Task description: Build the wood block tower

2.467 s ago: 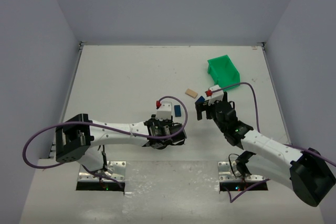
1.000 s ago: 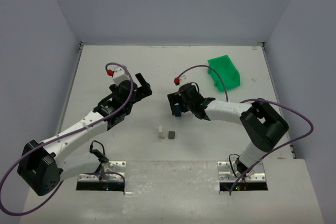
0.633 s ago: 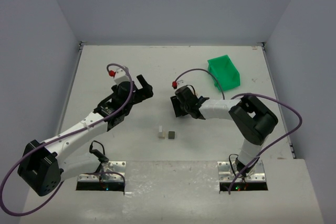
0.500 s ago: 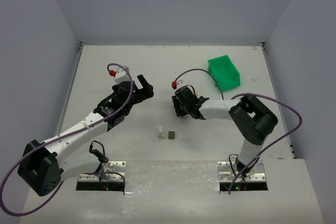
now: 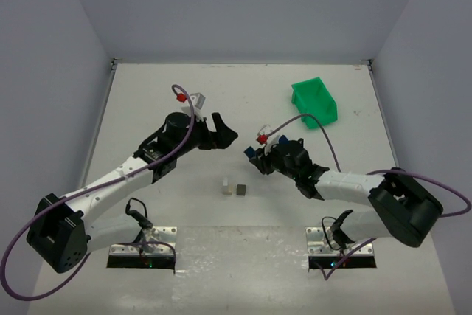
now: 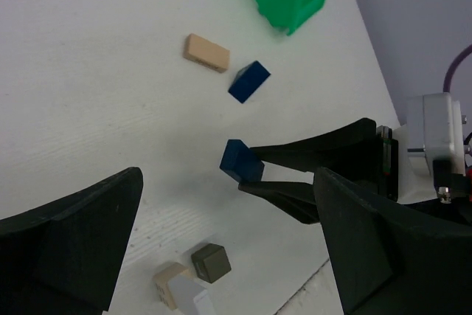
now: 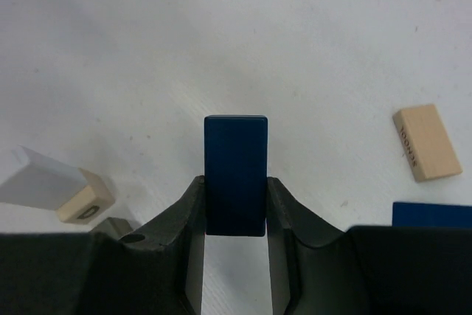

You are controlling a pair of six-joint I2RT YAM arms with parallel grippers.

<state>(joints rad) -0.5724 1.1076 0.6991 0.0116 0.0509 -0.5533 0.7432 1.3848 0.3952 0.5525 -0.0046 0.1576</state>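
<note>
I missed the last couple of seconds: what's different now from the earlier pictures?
The right gripper shifted left and picked up a blue block. The left gripper, open, left the spot where two cubes now show and reached farther out. The bin stayed put.

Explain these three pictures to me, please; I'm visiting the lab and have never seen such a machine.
A left arm and a right arm are bolted to a white table. Each ends in a two-finger gripper. One picture looks down from above. The other two come from cameras on the wrists, so the dark shapes at their edges are the fingers themselves. The right gripper is shut on a dark blue block. The left gripper is open and holds nothing. On the table lie a tan cube beside a dark grey cube, a pale plank, a second blue block and a green bin.
</note>
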